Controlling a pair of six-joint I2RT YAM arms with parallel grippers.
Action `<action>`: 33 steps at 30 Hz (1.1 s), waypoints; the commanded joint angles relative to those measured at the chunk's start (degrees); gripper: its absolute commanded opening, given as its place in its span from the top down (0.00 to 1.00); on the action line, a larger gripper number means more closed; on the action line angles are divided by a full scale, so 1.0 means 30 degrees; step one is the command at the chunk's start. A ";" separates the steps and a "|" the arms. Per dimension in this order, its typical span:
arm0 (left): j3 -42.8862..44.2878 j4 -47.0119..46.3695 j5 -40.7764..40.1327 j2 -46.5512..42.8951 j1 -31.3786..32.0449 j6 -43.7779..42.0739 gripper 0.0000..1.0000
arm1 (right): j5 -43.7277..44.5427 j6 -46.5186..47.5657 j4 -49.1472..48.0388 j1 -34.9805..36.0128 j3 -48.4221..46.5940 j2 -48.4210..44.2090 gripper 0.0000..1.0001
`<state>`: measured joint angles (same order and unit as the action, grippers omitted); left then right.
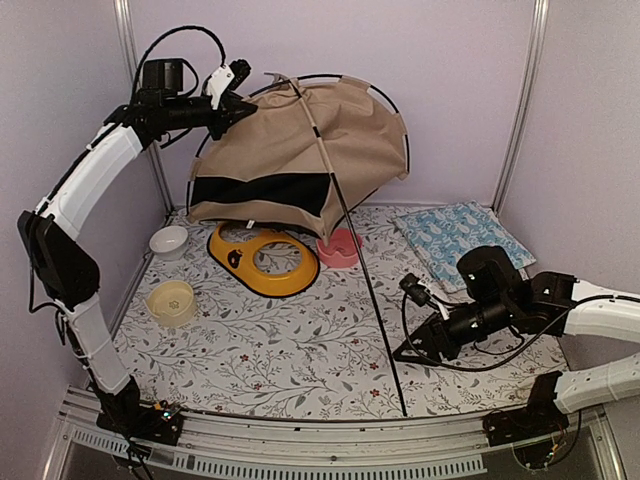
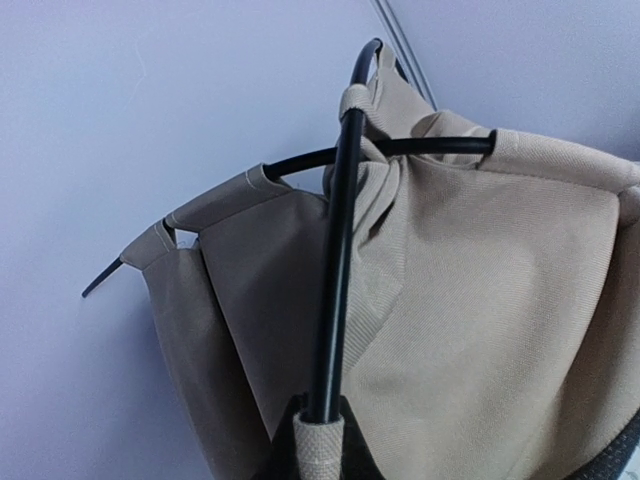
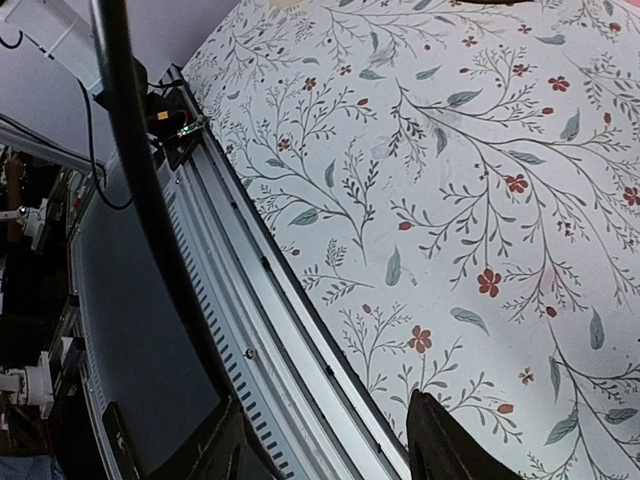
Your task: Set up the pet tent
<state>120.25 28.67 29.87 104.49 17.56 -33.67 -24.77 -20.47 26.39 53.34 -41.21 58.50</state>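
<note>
Tent [image 1: 300,140], tan canvas with black trim, hangs tilted over the back of the table [image 1: 300,350]; the left gripper [image 1: 228,88] is clamped on its pole [image 2: 335,270]. Below it lie a yellow feeder [image 1: 265,262] and a pink bowl [image 1: 340,248]. One long pole [image 1: 370,290] slants to the near edge, beside the right gripper [image 3: 330,440], fingers apart.

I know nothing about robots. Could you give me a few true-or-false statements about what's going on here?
1. The left fingers grip the pet tent near its top. True.
2. The yellow feeder sits on the blue cushion. False: it sits on the floral mat, and the cushion lies far to the right.
3. A long black pole slants from the tent down to the table's near edge. True.
4. The right fingers are clamped on the pink bowl. False: they are apart, low over the mat beside the pole.
</note>
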 commanded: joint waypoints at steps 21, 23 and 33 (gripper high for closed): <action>0.1362 -0.1461 0.1242 0.0773 -0.0339 0.0336 1.00 | -0.0743 -0.1193 -0.1517 0.1466 0.0812 0.0775 0.70; 0.1496 -0.1469 0.1386 0.0913 -0.0332 0.0447 1.00 | -0.0710 -0.1204 -0.1624 0.1461 0.0813 0.0812 0.72; 0.1234 -0.1728 0.2637 0.1256 0.0118 0.1766 1.00 | -0.1449 -0.0819 -0.2930 0.1451 -0.0557 0.1536 1.00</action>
<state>122.76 27.70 34.39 107.74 17.34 -31.64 -27.35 -23.75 21.54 57.39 -39.35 62.17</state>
